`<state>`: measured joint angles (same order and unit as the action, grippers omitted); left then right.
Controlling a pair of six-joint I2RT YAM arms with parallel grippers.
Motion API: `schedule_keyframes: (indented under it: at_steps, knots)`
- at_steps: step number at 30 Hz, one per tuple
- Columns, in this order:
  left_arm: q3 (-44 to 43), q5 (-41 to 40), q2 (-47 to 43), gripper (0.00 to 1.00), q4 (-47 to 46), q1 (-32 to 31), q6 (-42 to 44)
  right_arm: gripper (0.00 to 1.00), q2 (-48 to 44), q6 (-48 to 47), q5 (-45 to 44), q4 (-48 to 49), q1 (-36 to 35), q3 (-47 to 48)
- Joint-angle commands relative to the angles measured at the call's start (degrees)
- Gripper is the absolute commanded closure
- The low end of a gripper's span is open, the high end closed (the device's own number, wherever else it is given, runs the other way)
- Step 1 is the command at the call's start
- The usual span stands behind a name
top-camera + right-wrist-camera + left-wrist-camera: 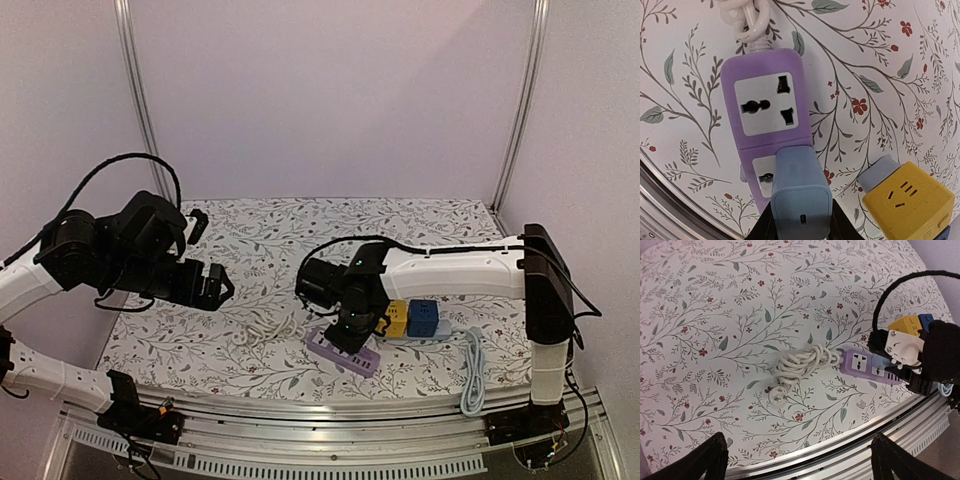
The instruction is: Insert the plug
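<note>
My right fingers (762, 232) are clamped on the blue-grey plug (801, 197), one dark finger against each of its sides, and the block fills the gap between them. The plug points down at the purple power strip (765, 90), which lies close to the near edge of the table (430, 225), a little right of its middle. It sits over the strip's second socket and covers most of that white face. I cannot tell whether its pins are in the holes. The socket next to it, on the cord end of the strip, shows in full.

Just beside the strip, toward the right edge, stands a yellow and blue socket cube (410, 318). A pale cable (472, 372) runs from that side toward the near right corner.

On the strip's other end, a white cord (802, 362) lies in a loose bundle on the table, touching the strip. The cord's own round plug head (776, 395) rests on the cloth just beside the bundle.

Farther off, my left fingers (710, 460) are spread wide and hold nothing. They hang above the left side of the table, well apart from the plug and the strip.
</note>
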<state>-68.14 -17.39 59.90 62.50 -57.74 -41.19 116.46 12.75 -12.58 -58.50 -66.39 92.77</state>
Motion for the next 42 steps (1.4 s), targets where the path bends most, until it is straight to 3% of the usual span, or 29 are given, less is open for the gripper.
schedule_keyframes:
  at_steps: [1,13,18,28,42]
  knots:
    - [-1.6,-0.9,0.6,0.00,1.4,0.7,1.2,1.00,4.5,0.6,-3.4,-1.3,2.9,1.0]
    - [-1.3,-1.8,1.4,0.00,1.2,0.7,1.5,0.97,5.7,4.6,-1.7,-4.4,3.1,2.1]
    - [-1.0,-1.9,2.0,0.00,0.9,0.7,2.2,0.84,5.1,5.2,-2.0,-6.2,3.2,3.7]
    - [-1.4,-1.9,3.1,0.01,0.2,0.6,3.8,0.42,3.1,5.3,-2.4,-7.8,3.1,7.3]
    - [-2.9,-2.3,3.3,0.00,0.7,0.8,4.7,0.21,0.3,3.1,-5.8,-14.1,3.2,20.2]
